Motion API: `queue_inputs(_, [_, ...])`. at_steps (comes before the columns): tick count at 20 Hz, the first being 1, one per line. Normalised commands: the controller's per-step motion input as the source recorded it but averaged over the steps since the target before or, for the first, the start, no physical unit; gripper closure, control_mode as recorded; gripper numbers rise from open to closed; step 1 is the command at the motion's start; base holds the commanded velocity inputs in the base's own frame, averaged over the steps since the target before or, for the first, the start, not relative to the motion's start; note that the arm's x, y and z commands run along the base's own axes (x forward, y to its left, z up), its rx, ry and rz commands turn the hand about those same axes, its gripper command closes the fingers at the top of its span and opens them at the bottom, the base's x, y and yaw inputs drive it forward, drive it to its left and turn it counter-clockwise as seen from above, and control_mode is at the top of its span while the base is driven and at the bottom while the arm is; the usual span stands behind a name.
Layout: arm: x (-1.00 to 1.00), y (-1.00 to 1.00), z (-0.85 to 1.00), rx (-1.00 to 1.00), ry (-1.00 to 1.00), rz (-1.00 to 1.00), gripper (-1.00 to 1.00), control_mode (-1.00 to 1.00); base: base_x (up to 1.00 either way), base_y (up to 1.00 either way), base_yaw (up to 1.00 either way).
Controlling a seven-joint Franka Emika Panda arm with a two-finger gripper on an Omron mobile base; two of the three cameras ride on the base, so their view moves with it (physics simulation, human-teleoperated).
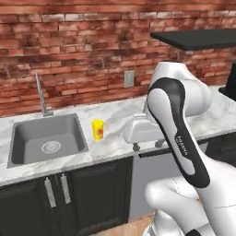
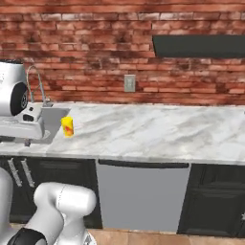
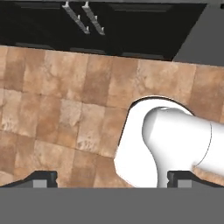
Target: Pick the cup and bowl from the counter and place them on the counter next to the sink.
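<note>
The end effector [image 3: 112,178], fingers spread wide and empty, hangs off the bench [image 1: 115,117] edge facing the tiled floor [image 3: 57,113]. The yellow cup [image 1: 97,129] stands leftward, just beside the sink [image 1: 46,138]. Its fingertips are partly cropped.

cup [image 1: 97,129] standing alone just beside sink [image 1: 46,140], open counter [image 2: 158,129] to its right

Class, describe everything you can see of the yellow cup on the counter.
The cup is a small yellow tumbler with a red mark on its side, plain and smooth-looking. It stands upright on the white marble counter, just right of the grey sink near the basin's rim. Nothing touches it but the counter; its inside cannot be seen.
</note>
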Motion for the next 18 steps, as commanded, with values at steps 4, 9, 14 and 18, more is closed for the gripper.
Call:
queue_inputs(4, [0.0, 0.0, 0.0, 0.0, 0.0, 0.0, -1.0, 1.0, 0.0, 0.5, 0.95])
queue_inputs(9, [0.0, 0.0, 0.0, 0.0, 0.0, 0.0, -1.0, 1.0, -0.05, 0.58, 0.92])
queue_inputs(14, [0.0, 0.0, 0.0, 0.0, 0.0, 0.0, -1.0, 1.0, -0.15, 0.64, 0.87])
queue_inputs(18, [0.0, 0.0, 0.0, 0.0, 0.0, 0.0, -1.0, 1.0, -0.04, 0.62, 0.81])
